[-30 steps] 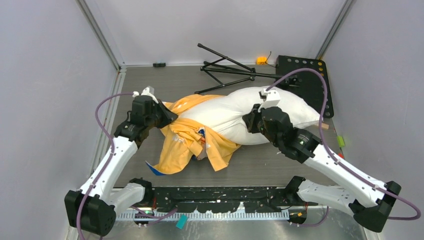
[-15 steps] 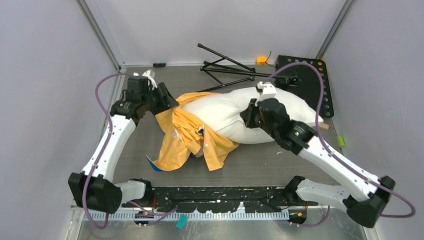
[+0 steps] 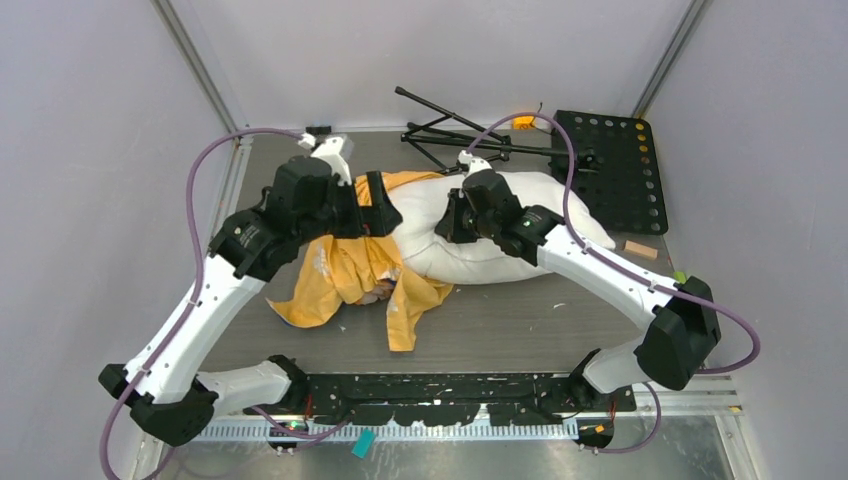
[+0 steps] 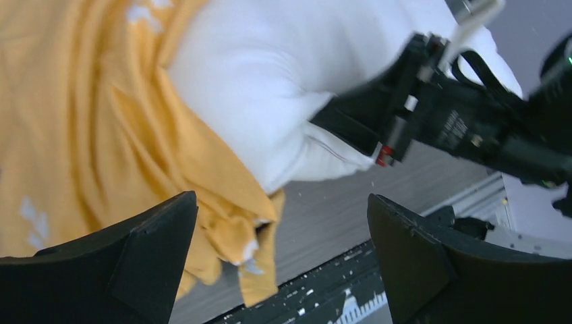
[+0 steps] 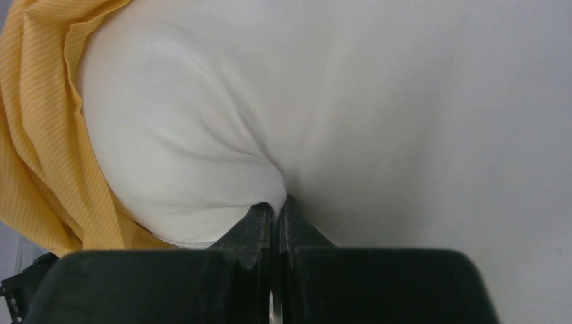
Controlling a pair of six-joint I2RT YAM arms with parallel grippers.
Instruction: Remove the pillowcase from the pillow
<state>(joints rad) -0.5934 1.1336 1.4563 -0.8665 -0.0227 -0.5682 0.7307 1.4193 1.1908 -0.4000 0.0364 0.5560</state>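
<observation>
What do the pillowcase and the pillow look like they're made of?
The pillowcase looks like thin woven cloth, perhaps cotton or a blend, with a matte finish. It drapes in loose folds and shows fine stripes up close. The pillow seems to be a smooth matte white fabric shell over soft filling. It puckers into creases where the right claw pinches it.

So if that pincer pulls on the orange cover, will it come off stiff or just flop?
Probably floppy: the pillowcase lies in deep wrinkles, draped limp on the table. It will likely bunch rather than slide off whole, being gathered at one end of the pillow. The pillow looks soft too, dimpling where the right pincer pinches it.
</observation>
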